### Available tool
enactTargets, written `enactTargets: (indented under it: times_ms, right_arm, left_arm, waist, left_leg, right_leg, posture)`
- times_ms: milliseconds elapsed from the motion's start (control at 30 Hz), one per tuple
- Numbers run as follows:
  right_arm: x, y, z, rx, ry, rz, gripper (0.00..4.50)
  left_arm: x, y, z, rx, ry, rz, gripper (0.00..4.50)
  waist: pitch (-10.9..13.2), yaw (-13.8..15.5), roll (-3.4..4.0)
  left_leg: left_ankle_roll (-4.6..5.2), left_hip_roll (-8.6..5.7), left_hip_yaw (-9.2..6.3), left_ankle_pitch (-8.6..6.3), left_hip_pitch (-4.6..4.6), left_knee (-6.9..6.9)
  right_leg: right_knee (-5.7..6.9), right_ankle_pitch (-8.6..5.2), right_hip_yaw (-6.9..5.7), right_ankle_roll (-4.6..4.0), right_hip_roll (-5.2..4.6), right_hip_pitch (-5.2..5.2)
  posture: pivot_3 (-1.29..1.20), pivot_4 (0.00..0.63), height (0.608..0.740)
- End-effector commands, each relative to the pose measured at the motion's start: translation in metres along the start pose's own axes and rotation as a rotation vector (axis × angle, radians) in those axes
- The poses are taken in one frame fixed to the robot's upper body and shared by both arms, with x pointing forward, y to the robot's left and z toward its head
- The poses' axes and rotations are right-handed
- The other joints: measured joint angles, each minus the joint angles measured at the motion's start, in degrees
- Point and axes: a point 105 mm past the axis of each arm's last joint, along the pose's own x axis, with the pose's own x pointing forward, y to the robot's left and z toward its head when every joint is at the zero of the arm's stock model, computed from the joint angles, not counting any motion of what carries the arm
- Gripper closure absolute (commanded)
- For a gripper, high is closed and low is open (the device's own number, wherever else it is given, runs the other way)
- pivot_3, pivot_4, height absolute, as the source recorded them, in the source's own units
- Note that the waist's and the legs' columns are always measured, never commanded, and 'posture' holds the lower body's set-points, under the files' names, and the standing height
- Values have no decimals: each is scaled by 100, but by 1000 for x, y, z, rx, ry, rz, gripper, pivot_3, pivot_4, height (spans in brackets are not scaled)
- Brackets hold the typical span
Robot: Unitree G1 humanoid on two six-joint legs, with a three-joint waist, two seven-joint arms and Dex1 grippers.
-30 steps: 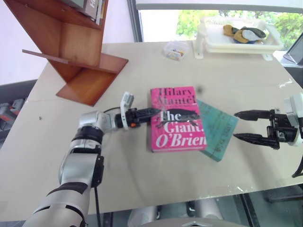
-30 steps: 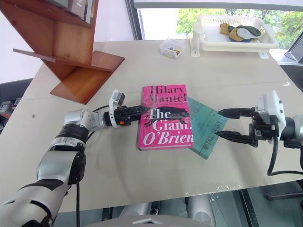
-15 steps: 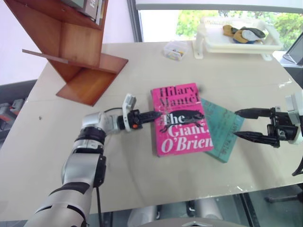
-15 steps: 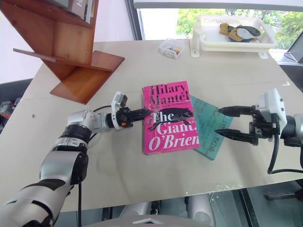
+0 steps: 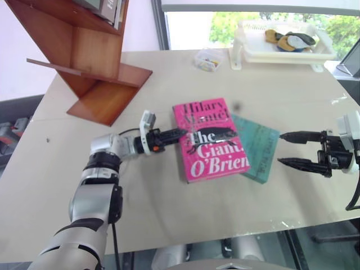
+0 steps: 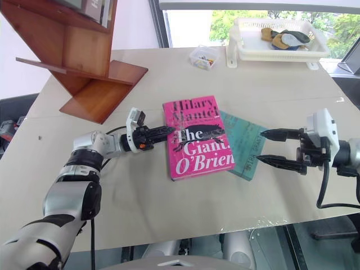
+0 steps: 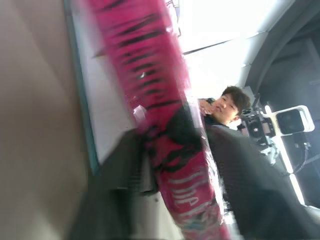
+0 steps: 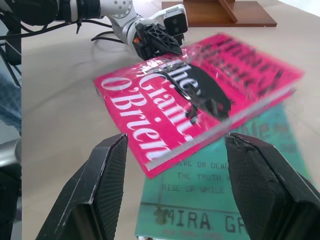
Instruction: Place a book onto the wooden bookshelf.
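Pink book lies flat mid-table, its right edge overlapping a teal book at its 3 o'clock. Left gripper sits at the book's 9 o'clock edge, one finger over the cover; it is partly closed around that edge. Right gripper hangs released beside the teal book. Wooden bookshelf stands at 10 o'clock.

Teal book mid-table, white tray w/ items & small clear box at far edge.
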Motion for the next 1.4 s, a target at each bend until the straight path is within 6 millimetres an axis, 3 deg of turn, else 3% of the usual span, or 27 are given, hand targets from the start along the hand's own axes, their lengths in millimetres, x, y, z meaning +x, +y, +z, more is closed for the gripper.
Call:
enactTargets:
  times_ms: [33, 333, 433, 533, 567, 600, 767, 933, 1033, 1133, 1267, 1400]
  right_arm:
    - [-3, -1, 7, -40, -10, -9, 1354]
    - [-4, -2, 4, -43, 6, -14, 1354]
    - [-4, -3, 3, -44, 12, -13, 1354]
    - [-4, -3, 2, -44, 15, -12, 1354]
    - [-4, -3, 2, -44, 15, -12, 1354]
    - [-4, -3, 2, -45, 16, -11, 1354]
    - [-4, -4, 2, -48, 19, -10, 1354]
    - [-5, -6, 2, -49, 16, -19, 1354]
    - [-9, -12, 3, -19, -51, -60, 1354]
    - [-21, -24, -1, 20, -145, -143, 1354]
    - [-49, -38, -22, 60, -166, -238, 1354]
    - [-60, -41, -14, 97, -254, -232, 1354]
  left_arm:
    - [0, -4, 9, -4, -36, -9, 1386]
    - [-1, -5, 13, -39, -81, -19, 1386]
    - [-3, -4, 14, -46, -93, -20, 2143]
    - [-3, -7, 16, -53, -108, -34, 3522]
    - [-4, -7, 16, -54, -109, -35, 3622]
    - [-4, -7, 15, -55, -109, -35, 4006]
    - [-4, -10, 17, -53, -122, -60, 4159]
    - [-8, -34, 43, 2, -211, -139, 4160]
    - [-3, -66, 59, 116, -211, -214, 4160]
    - [7, -91, 57, 310, -120, -206, 4160]
    - [13, -139, 60, 790, -70, -142, 4160]
    - [7, -163, 70, 1229, -45, 12, 4160]
  waist:
    - [0, -3, 0]
    - [0, -6, 0]
    - [0, -7, 0]
    - [0, -9, 0]
    - [0, -10, 0]
    - [0, -10, 1]
    - [0, -10, 1]
    - [0, -12, 0]
    - [5, -4, -7]
    - [6, 10, -9]
    - [6, -1, -8]
    - [4, -31, 8]
  left_leg:
    - [0, 0, 0, 0, 0, 2]
    - [0, 0, 1, 0, 1, 3]
    - [0, 0, 2, 0, 2, 3]
    - [0, 0, 2, 0, 2, 3]
    - [0, 0, 2, 0, 2, 3]
    - [0, 0, 2, 0, 2, 3]
    - [0, 0, 2, 0, 2, 3]
    - [-1, 1, 2, 0, 1, 3]
    - [-1, 2, 0, 0, -1, 4]
    - [-1, 1, -10, 0, -11, 9]
    - [-2, -2, -12, -1, -17, 8]
    - [-9, 6, -3, -2, -4, 1]
  right_leg:
    - [1, 0, 0, 0, 0, 0]
    - [3, 0, 0, 0, 0, 0]
    - [3, 0, 1, 0, 0, 1]
    - [3, 0, 0, 0, 1, 0]
    - [3, 0, 1, 0, 1, 0]
    - [4, 0, 1, 0, 1, 0]
    - [4, 0, 1, 0, 1, 0]
    - [4, 0, 1, 0, 1, -1]
    - [3, 0, -1, 0, 0, -1]
    - [1, 1, -6, 0, -4, -1]
    - [0, 1, -3, 0, -8, -1]
    - [-6, 1, 5, -1, -2, -4]
  posture:
    - [0, 150, 740]
    - [0, 150, 740]
    - [0, 150, 740]
    - [0, 150, 740]
    - [0, 150, 740]
    - [0, 150, 740]
    - [0, 150, 740]
    - [0, 150, 740]
    - [0, 150, 740]
    - [0, 150, 740]
    - [0, 150, 740]
    - [0, 150, 740]
